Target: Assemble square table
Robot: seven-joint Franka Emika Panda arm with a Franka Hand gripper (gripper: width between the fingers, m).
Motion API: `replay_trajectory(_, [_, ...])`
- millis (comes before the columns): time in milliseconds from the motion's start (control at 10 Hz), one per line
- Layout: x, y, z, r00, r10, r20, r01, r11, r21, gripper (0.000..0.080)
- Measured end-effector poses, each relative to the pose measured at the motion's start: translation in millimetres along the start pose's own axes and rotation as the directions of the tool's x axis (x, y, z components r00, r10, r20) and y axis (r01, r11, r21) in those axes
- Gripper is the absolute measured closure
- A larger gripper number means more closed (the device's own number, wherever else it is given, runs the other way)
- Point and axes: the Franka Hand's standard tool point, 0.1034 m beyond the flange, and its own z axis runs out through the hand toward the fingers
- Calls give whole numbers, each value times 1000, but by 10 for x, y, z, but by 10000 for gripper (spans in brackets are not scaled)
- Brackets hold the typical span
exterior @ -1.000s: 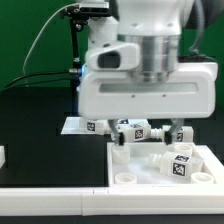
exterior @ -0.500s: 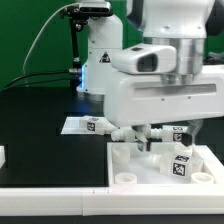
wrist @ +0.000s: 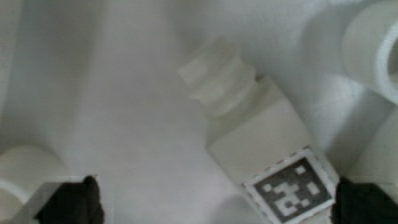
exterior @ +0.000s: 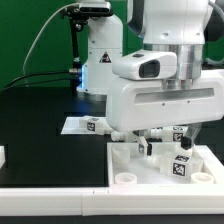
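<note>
In the exterior view, the arm (exterior: 165, 95) had shifted toward the exterior view's right and sunk lower than a second before. Its white body then left tagged legs in view behind the top (exterior: 150, 180). The gripper (exterior: 164, 145) hung just above the top's far edge with its dark fingers (exterior: 145, 147) spread wide and nothing pinched between them. One leg (exterior: 182, 166) lay on the top near its right side, where it had been in the earlier frames, with its tag facing us. The top itself had not moved; it lay on the black table (exterior: 40, 120) at the exterior view's lower right, with a corner socket (exterior: 122, 178) raised at its near left. The marker board (exterior: 72, 125) lay flat behind it. The labels we could make out were black-and-white square tags, one on the leg and others on the legs behind the top.

In the wrist view, a leg (wrist: 249, 115) lay tilted across the white top (wrist: 125, 90), its ridged end pointing away from its tag (wrist: 294, 187). The tag's pattern was blurred. The gripper (wrist: 228, 205) stood wide open over the leg, one dark finger (wrist: 71, 200) on either side, and we could not tell whether either touched it. A round socket (wrist: 365, 50) showed at one corner.
</note>
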Motion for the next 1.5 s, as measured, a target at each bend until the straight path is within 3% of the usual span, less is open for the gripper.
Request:
replay_trajectory(200, [75,-129,66,996,-82,-27,82,997,-15,150])
replay_trajectory(400, [21,62,102,995,-98,-20,97,995,-15,151])
replay_trajectory(500, [19,64,104,996,-91,-20,91,996,-14,151])
replay_trajectory(600, [18,62,107,996,-91,-20,91,996,-14,247])
replay_trajectory(700, [15,66,109,996,-91,-19,91,996,-14,395])
replay_trajectory(800, [14,66,111,996,-91,-19,91,996,-14,395])
replay_trajectory(900, [16,66,110,996,-91,-20,90,996,-14,520])
replay_trajectory(1100, [14,77,106,996,-89,-20,89,996,-15,520])
replay_trajectory(1300, [-5,298,-133,997,-78,-21,78,997,-27,520])
replay_trajectory(1400, [-78,421,-330,998,-62,-26,61,998,-33,520])
replay_trajectory(1500, [-204,444,-395,999,-29,-30,28,999,-35,520])
